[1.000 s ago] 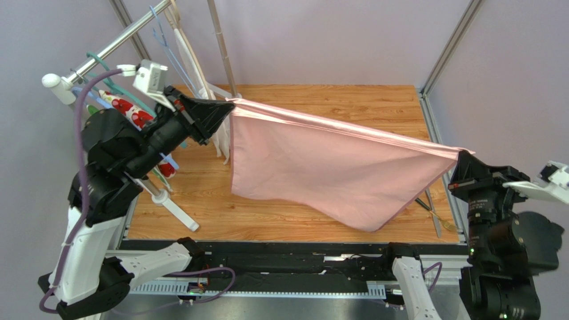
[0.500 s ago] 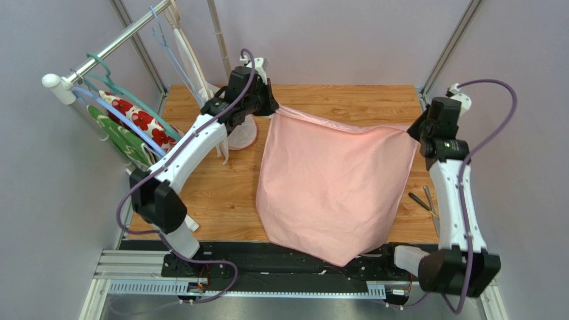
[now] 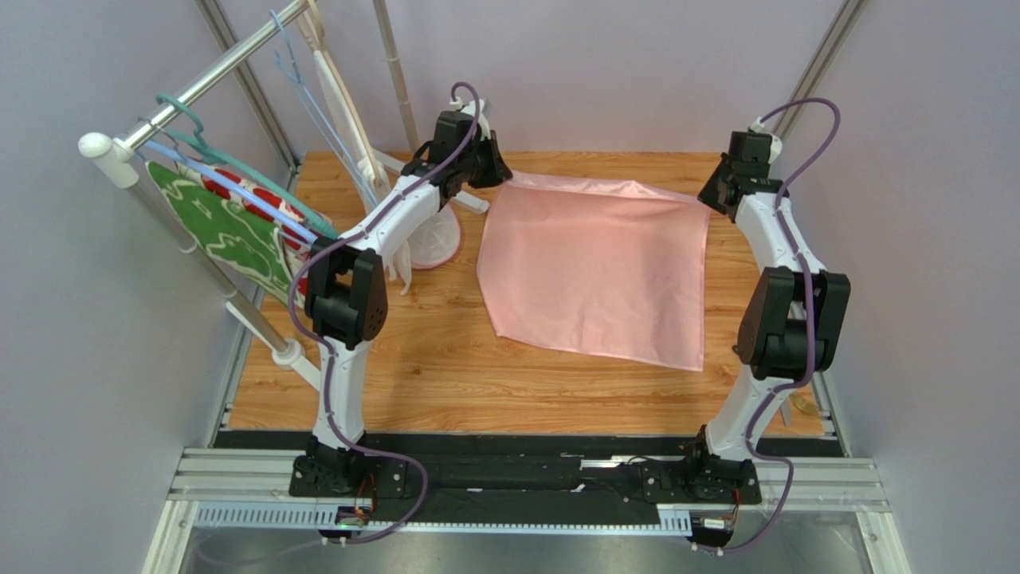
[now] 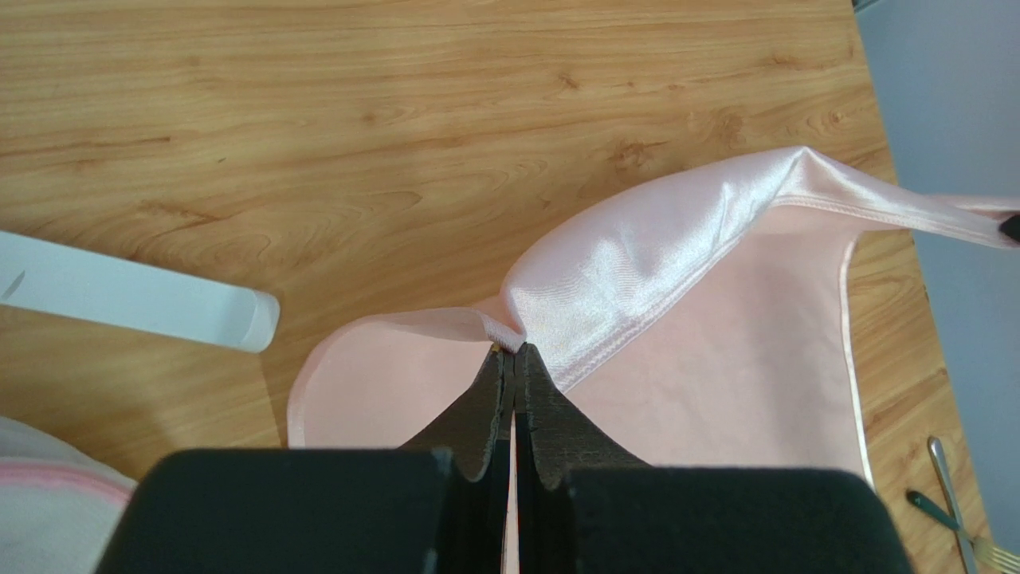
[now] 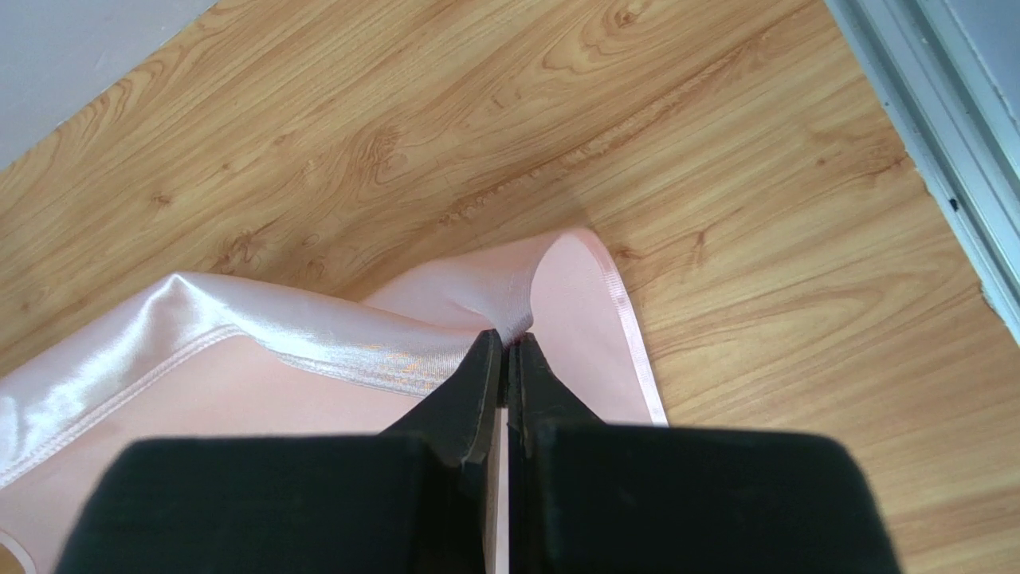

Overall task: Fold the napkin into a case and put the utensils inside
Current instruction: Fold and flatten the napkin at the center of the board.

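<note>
The pink napkin (image 3: 593, 269) is held spread over the wooden table, its far edge lifted between my two grippers. My left gripper (image 3: 501, 179) is shut on the far left corner; in the left wrist view the closed tips (image 4: 515, 349) pinch a bunched fold of napkin (image 4: 718, 359). My right gripper (image 3: 709, 197) is shut on the far right corner; in the right wrist view its tips (image 5: 505, 341) pinch the napkin (image 5: 299, 395) well above the table. Utensil ends (image 4: 946, 496) show at the bottom right of the left wrist view. No folded case shows.
A clothes rail (image 3: 180, 120) with hangers stands at the left, holding a green cloth (image 3: 228, 239) and a white cloth with red flowers (image 3: 257, 197). A round white piece (image 3: 437, 239) lies left of the napkin. A metal rail (image 5: 946, 156) borders the table's right edge.
Both arms have reached to the far side of the table, still holding the corners. The napkin has gone from hanging stretched in the air to being lowered toward the table, still held in the air.
</note>
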